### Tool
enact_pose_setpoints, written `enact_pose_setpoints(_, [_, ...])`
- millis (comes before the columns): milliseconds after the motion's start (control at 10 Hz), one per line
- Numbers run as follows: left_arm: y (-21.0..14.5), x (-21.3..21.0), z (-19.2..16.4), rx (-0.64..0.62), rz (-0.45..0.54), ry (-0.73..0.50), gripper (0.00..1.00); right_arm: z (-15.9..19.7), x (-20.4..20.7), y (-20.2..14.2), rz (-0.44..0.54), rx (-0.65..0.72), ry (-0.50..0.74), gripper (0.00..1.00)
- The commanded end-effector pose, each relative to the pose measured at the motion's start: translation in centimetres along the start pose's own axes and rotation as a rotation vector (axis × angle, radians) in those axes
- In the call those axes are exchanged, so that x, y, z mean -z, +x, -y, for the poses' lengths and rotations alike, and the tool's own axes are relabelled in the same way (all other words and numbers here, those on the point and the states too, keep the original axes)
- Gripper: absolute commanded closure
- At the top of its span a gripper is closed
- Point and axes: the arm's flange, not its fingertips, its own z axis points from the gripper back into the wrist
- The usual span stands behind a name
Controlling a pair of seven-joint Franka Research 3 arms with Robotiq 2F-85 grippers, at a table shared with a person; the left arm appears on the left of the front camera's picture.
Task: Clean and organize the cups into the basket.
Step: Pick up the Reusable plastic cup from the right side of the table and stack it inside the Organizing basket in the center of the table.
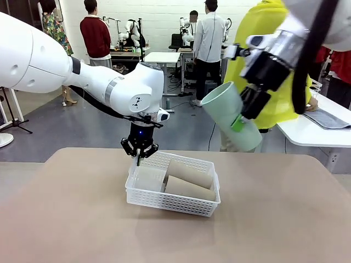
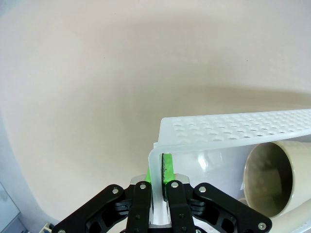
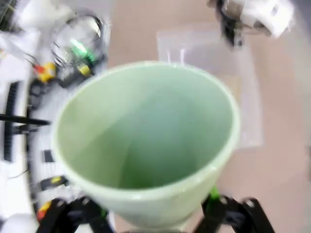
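Front view: left pincer clamped on left rim of the basket, two tan cups lying inside; right pincer grips mint cup aloft beside it. Risk: cup hits rim, basket twists out of pinch.

White left arm, black joint band, small black logo; white right arm, silver wrist ring, black cable; black left gripper, green pads, silver screws.
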Motion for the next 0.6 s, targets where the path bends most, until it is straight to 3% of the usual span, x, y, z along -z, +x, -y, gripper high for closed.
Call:
enact_pose_setpoints(0, [-0.3, 0.1, -0.2, 0.002, 0.003, -0.005, 1.0, 2.3, 0.4, 2.1, -0.208, 0.104, 0.036, 0.15])
enact_pose_setpoints(300, [-0.3, 0.1, -0.2, 0.002, 0.003, -0.005, 1.0, 2.8, 6.1, 4.9, -0.424, 0.146, 0.009, 0.15])
enact_pose_setpoints(500, [-0.3, 0.1, -0.2, 0.002, 0.003, -0.005, 1.0, 2.1, 8.3, 6.7, -0.466, 0.081, -0.01, 0.15])
